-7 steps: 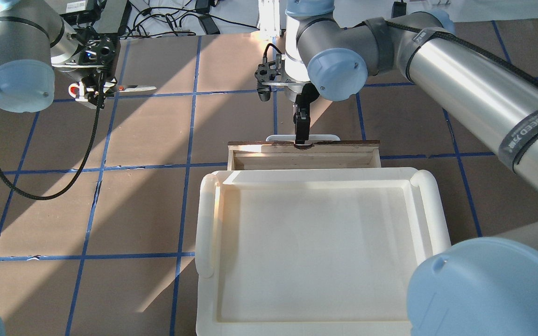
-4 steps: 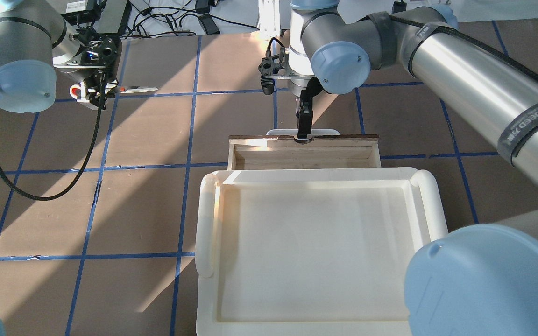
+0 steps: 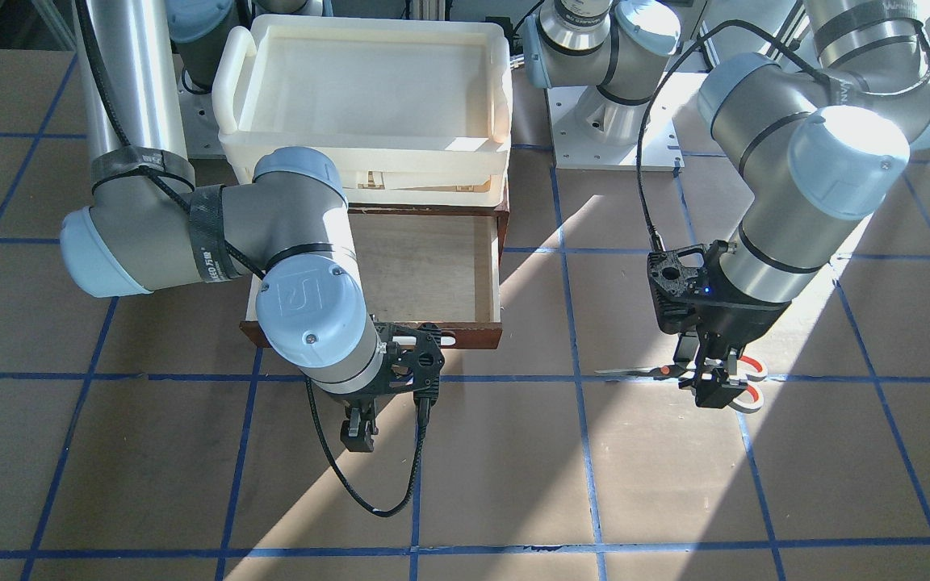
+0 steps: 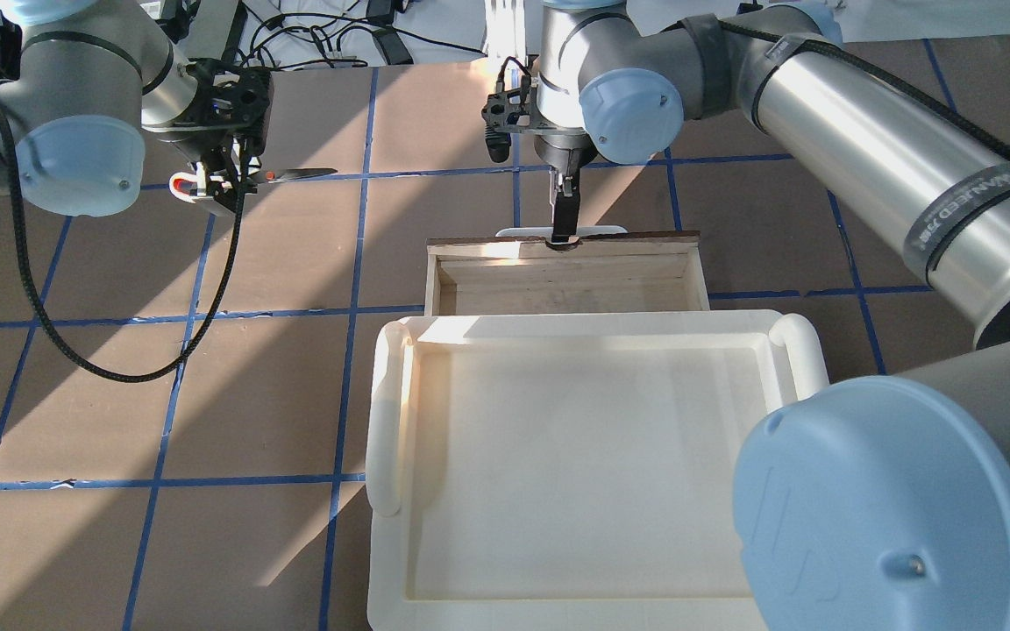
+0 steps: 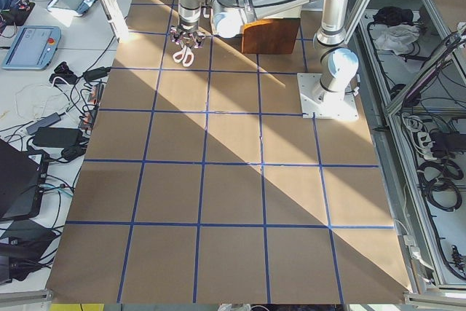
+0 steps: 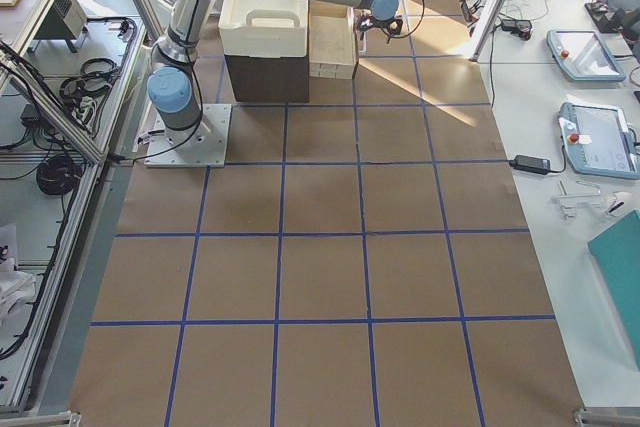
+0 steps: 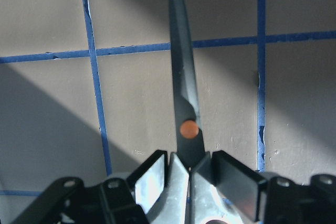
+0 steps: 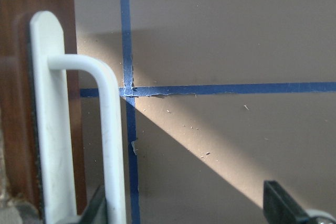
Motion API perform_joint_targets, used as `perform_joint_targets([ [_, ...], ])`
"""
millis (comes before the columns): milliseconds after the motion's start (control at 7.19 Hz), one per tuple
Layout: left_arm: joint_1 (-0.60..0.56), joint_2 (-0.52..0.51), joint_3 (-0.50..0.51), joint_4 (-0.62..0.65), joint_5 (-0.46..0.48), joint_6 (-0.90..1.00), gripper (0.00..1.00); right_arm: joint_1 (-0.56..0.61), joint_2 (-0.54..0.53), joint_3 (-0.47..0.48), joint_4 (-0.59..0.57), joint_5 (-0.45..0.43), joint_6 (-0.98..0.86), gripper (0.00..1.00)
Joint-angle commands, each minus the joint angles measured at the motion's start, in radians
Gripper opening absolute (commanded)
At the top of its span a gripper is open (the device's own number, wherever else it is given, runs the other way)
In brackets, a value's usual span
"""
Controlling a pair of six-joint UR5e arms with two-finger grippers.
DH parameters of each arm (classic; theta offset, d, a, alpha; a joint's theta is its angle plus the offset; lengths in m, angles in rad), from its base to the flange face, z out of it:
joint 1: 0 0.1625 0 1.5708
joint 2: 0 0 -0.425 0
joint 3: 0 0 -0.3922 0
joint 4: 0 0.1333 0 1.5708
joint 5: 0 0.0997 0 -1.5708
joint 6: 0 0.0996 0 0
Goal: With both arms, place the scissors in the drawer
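Scissors [image 7: 184, 93] up in the left claw [image 7: 189, 167], and that grip looks firm: both fingers [image 7: 236, 182] pinch the metal just behind the orange pivot dot, blades closed together and pointing straight out ahead of the wrist. From the overhead camera the blades lie along a blue tape line [image 4: 435, 173], tips aimed toward the robot's right, with the orange-lined loops sticking out the other side of the claw. The pair is well apart from the drawer [image 4: 435, 280], off to the robot's left over the brown table [image 4: 277, 263]. How high above the surface it hangs, I cannot tell.

Over to the right claw [image 4: 564, 223]: it comes straight down onto the white handle [image 4: 518, 232] at the drawer front. The wrist camera shows it spread wide, one finger [image 8: 97, 208] tucked in on the drawer side of the bar, the other well clear over bare table, so nothing is squeezed between them. The drawer stands pulled out from under the cream tray [image 4: 387, 412], its pale wooden floor catching the sun.
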State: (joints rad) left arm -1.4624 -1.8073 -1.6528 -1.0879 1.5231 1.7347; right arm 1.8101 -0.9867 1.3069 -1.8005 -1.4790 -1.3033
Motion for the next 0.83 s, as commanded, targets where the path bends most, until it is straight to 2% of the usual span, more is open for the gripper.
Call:
perform_joint_targets([
  [0, -0.068, 0.002, -0.002, -0.026, 0.0, -0.082, 0.0, 0.0, 0.013, -0.015, -0.002, 0.0, 0.001, 1.0],
  [278, -0.111, 0.009, -0.002, -0.09, 0.014, -0.142, 0.0, 0.0, 0.019, -0.023, -0.007, 0.002, 0.002, 1.0],
  [696, -0.113, 0.035, -0.002, -0.144, 0.015, -0.142, 0.0, 0.0, 0.031, -0.024, -0.037, 0.003, 0.01, 1.0],
])
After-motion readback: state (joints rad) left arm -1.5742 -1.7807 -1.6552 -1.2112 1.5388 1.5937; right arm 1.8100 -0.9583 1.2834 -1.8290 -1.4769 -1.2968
